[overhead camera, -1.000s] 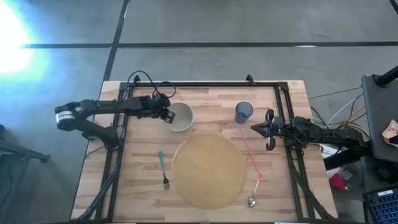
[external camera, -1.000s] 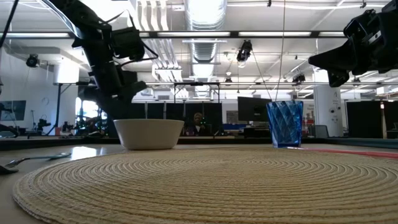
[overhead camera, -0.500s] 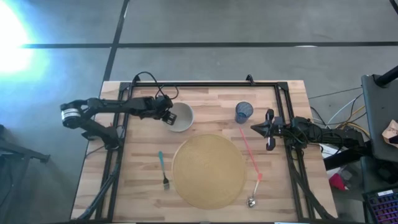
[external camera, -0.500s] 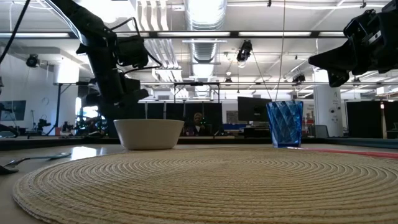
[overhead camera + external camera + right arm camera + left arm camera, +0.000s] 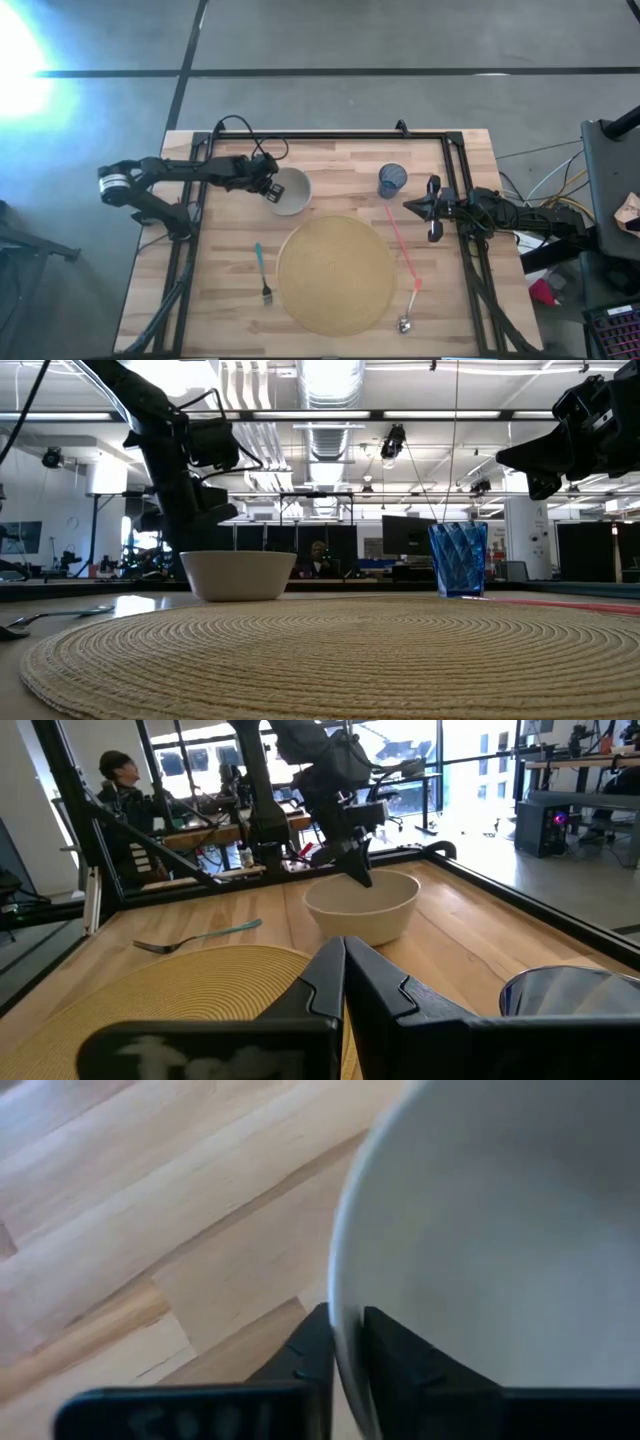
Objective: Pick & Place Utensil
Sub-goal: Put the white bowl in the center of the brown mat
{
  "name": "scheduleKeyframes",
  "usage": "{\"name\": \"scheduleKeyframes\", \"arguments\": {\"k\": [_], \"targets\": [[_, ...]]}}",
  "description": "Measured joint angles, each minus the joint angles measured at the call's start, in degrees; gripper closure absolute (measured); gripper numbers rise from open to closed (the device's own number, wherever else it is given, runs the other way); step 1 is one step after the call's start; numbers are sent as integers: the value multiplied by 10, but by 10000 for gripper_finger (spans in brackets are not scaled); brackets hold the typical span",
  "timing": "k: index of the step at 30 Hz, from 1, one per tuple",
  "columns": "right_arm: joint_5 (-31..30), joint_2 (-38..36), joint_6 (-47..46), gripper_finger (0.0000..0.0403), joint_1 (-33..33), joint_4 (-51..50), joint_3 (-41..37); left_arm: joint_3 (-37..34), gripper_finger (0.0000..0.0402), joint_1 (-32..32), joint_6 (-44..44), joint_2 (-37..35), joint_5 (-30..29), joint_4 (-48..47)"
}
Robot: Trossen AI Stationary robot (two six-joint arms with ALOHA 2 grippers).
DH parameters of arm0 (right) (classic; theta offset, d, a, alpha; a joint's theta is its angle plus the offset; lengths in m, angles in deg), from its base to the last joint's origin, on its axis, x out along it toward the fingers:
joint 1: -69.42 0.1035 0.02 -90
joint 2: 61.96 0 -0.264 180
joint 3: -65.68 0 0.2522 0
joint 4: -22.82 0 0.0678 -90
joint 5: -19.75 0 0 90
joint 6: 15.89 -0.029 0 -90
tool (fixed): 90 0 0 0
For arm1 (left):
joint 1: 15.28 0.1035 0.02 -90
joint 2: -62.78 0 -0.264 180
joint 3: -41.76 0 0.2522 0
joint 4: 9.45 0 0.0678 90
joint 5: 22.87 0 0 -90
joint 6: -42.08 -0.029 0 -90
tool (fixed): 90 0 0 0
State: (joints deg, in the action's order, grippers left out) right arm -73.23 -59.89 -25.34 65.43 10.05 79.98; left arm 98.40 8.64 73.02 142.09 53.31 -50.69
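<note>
Squeezing the rim of the white bowl [image 5: 520,1230], the left gripper [image 5: 345,1355] has closed since before. The right gripper [image 5: 345,970] waits shut beside the blue cup [image 5: 392,180], half cut off.

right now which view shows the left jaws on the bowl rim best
The left wrist view: the fingers pinch the bowl rim, one each side. The high view shows the left gripper at the rim; the low view only silhouettes it.

Robotics lab / open-plan workshop. Evidence: exposed ceiling ducts [image 5: 325,400] and strip lights, polished concrete floor [image 5: 330,50], desks with monitors [image 5: 405,535] behind the wooden table [image 5: 330,150], a person [image 5: 120,775] seated at a workbench, a black frame [image 5: 330,135] bolted on the tabletop.
</note>
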Motion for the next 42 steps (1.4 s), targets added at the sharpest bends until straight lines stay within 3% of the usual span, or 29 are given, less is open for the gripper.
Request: {"name": "scheduleKeyframes", "arguments": {"k": [3, 18, 42], "targets": [[0, 0, 0, 394, 0, 0, 0, 3, 392, 0, -8, -8, 6, 11], [0, 0, 0, 394, 0, 0, 0, 62, 399, -25, -43, -64, 76, 6], [0, 0, 0, 394, 0, 0, 0, 172, 399, -236, 19, -65, 64, 11]]}}
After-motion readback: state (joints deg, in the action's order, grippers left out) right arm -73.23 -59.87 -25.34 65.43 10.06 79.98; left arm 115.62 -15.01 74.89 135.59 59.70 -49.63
